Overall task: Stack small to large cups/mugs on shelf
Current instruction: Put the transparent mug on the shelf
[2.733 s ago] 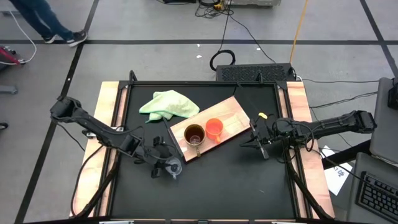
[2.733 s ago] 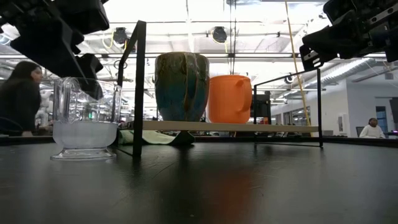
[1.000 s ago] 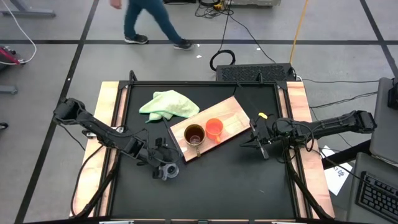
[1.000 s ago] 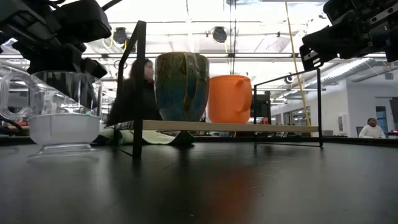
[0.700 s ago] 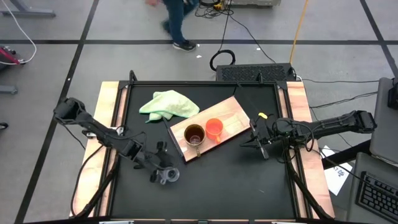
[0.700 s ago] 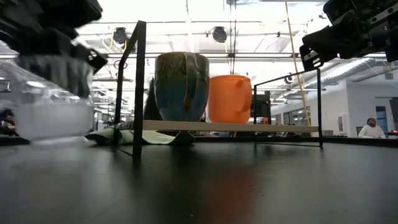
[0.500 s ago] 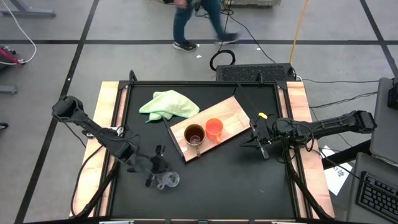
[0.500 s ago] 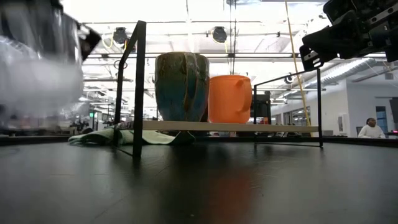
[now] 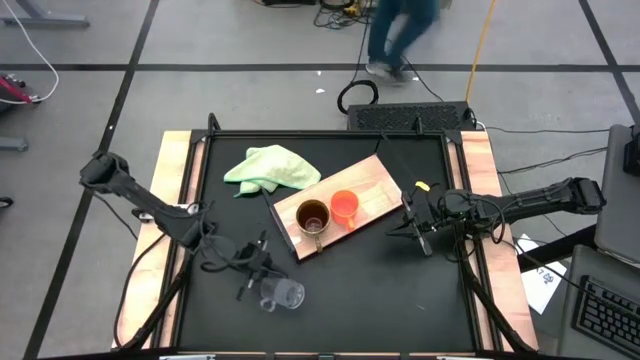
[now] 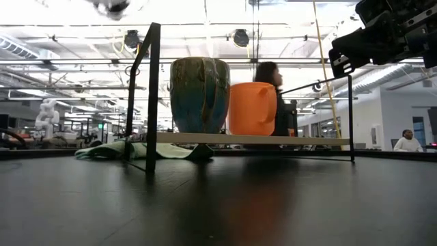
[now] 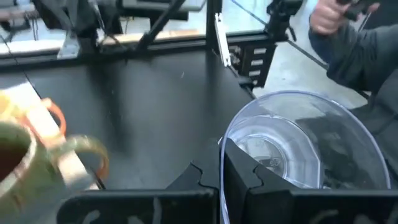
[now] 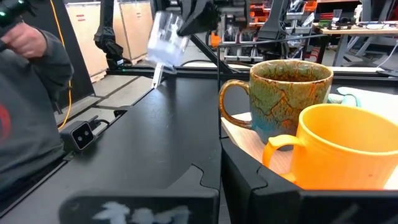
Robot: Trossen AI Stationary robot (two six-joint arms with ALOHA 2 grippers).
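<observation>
The small clear glass cup [image 9: 281,295] hangs in the air over the table's near left, with my left gripper [image 9: 260,281] shut on it. In the low view only a bit of the glass cup [image 10: 113,7] shows at the top edge. The blue-green and brown mug [image 9: 312,216] and the orange cup [image 9: 344,206] stand side by side on the light-wood shelf [image 9: 375,185]. My right gripper [image 9: 409,227] waits shut and empty to the right of the shelf. My left gripper holds the glass cup by its rim [image 11: 221,144], one finger [image 11: 247,178] inside the cup and one outside. The fingers point toward the table's near right. The cup is lifted clear of the table and tipped onto its side, its mouth toward the wrist.
A pale green cloth [image 9: 270,167] lies at the far left beside the shelf. A black frame [image 10: 151,96] stands around the table. A person's sleeve and hand [image 12: 25,81] show beyond the near edge, and another person [image 9: 400,30] walks past the far side.
My left gripper has gone up and toward the table's near edge with the glass cup. The cup has left the table, risen out of the low view's top and tipped onto its side.
</observation>
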